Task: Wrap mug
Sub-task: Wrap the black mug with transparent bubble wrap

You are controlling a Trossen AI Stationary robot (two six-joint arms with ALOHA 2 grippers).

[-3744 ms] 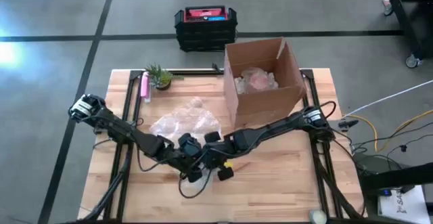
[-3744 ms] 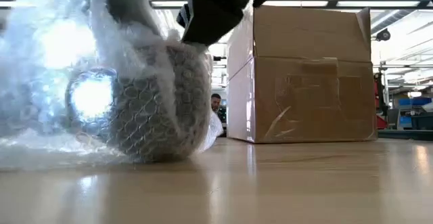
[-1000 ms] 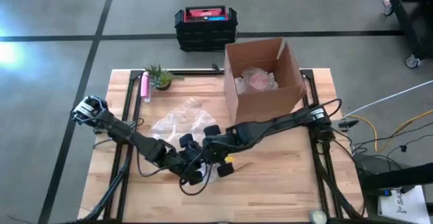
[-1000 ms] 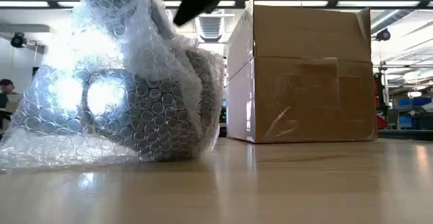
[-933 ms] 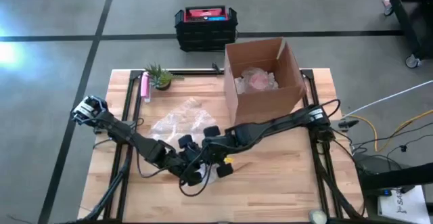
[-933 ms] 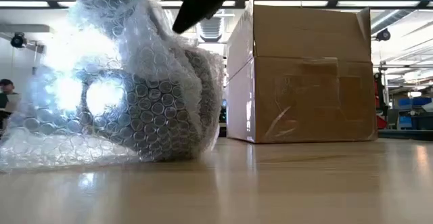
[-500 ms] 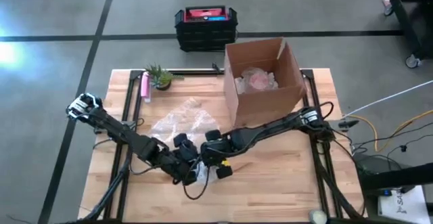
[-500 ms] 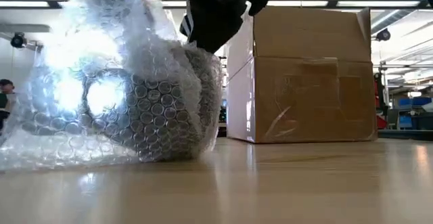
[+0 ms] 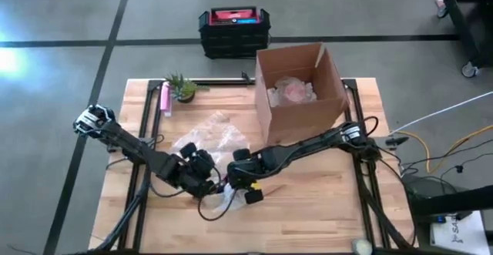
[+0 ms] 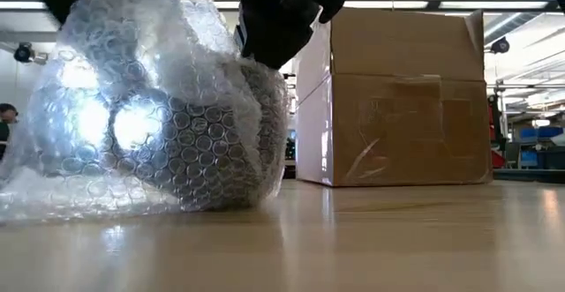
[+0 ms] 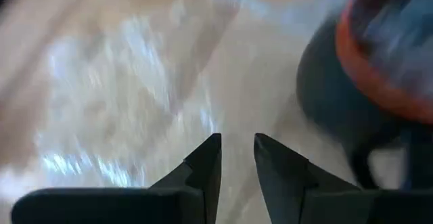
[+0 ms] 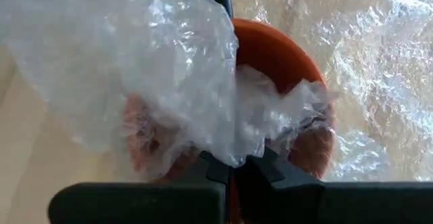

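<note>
Right claw (image 12: 232, 166) pinching bubble wrap (image 12: 135, 68)

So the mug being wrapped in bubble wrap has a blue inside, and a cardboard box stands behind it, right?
Not quite: the mug's inside is orange, not blue, as the right wrist view shows, where the right gripper pinches bubble wrap over its rim. The cardboard box does stand behind it.
</note>
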